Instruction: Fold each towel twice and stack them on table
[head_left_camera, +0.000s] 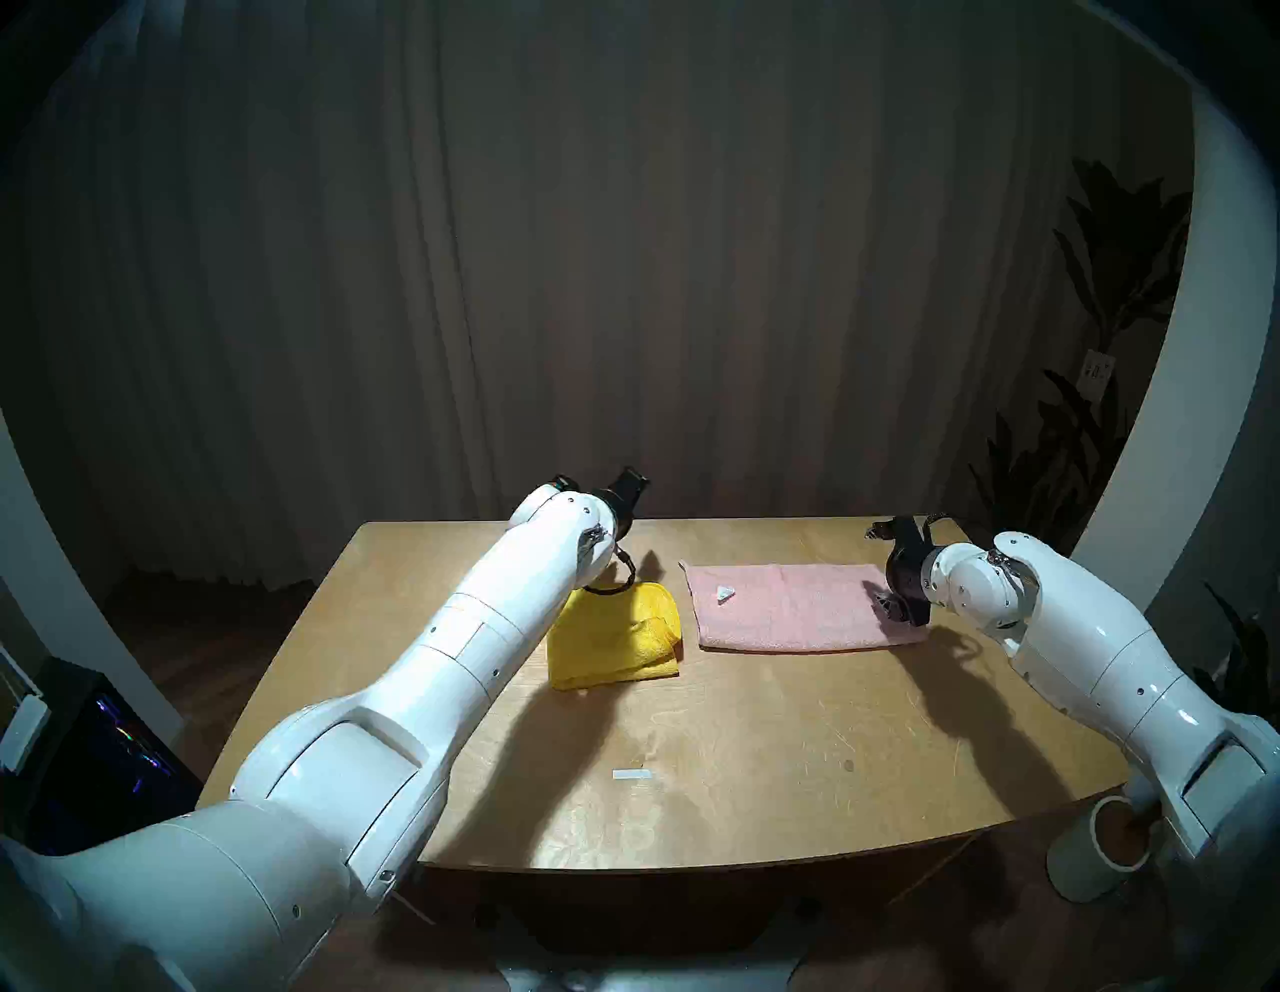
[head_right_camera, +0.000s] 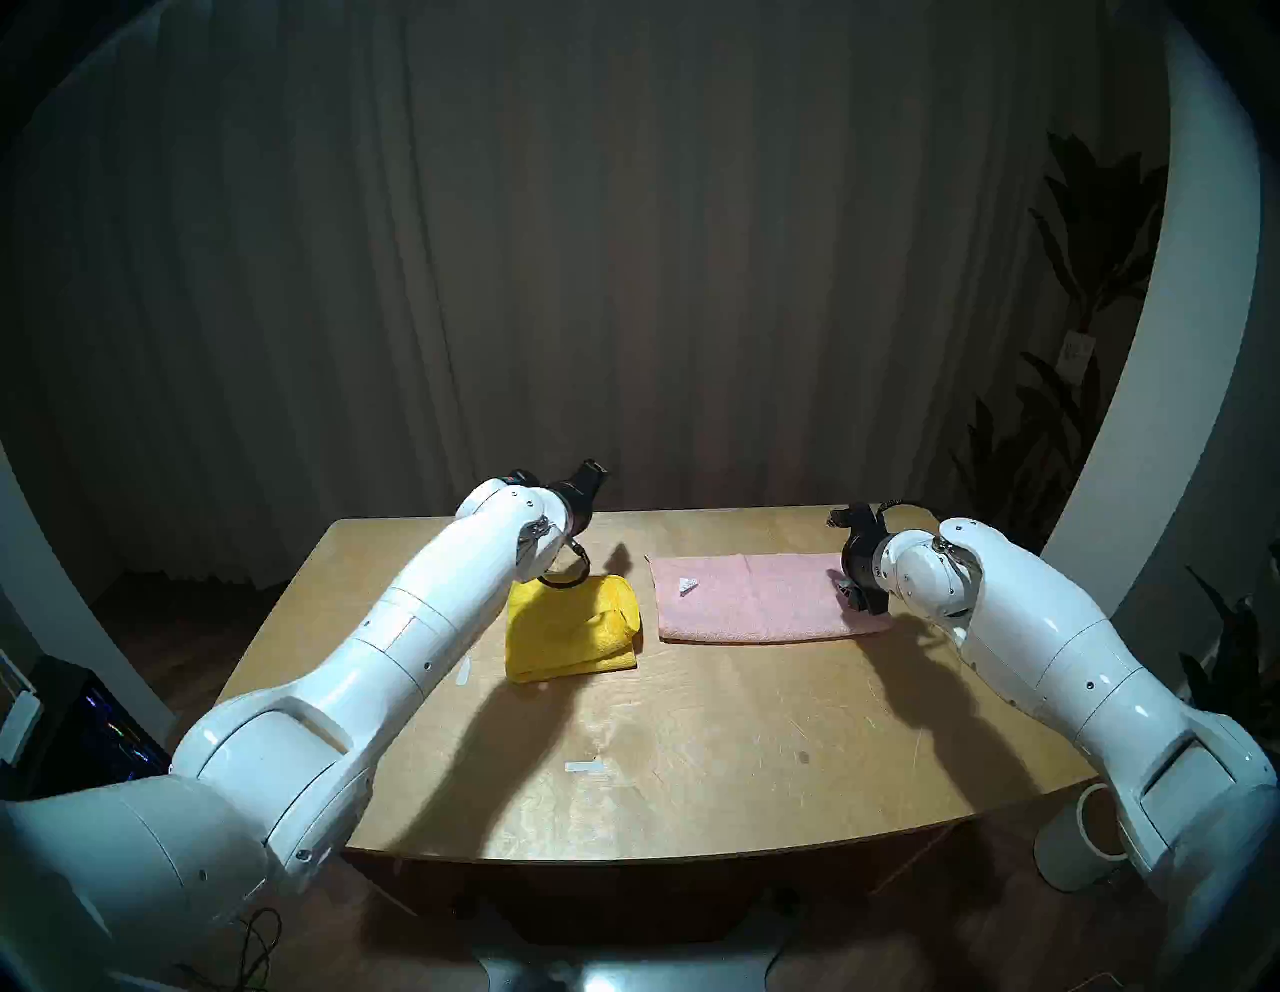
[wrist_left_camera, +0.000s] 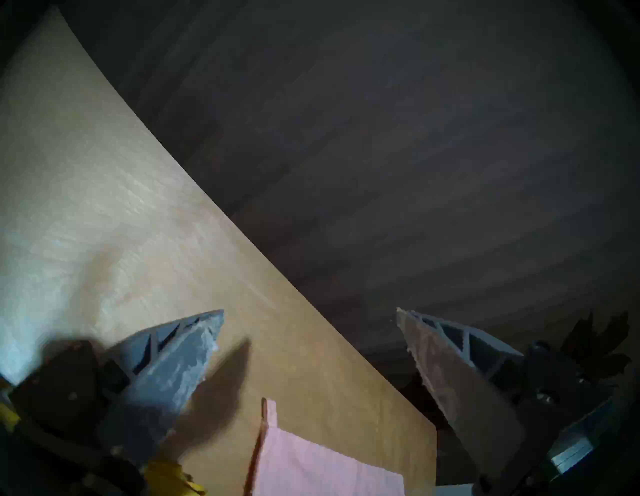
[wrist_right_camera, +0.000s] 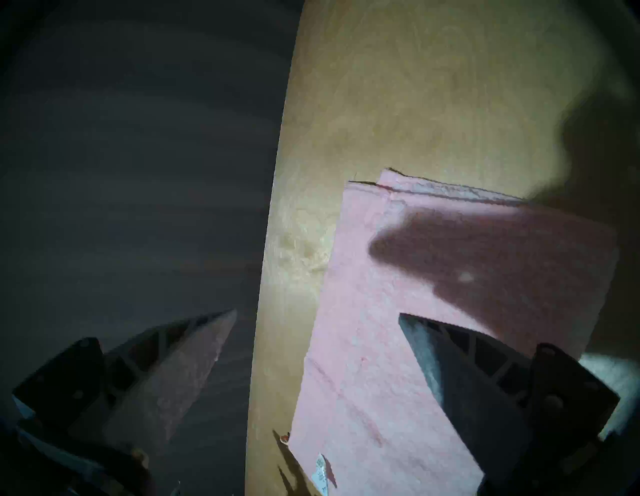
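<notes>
While both grippers hang wide and empty, two towels lie apart on the table (head_left_camera: 762, 796).
The yellow towel (head_left_camera: 609, 637), folded small, sits left of centre under the left gripper (wrist_left_camera: 310, 311); the pink towel (head_left_camera: 796, 616), a long folded strip, lies right and slightly farther, its right end under the right gripper (wrist_right_camera: 317, 313).

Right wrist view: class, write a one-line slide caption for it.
Open right gripper above the pink towel, which lies flat by the table edge.
</notes>
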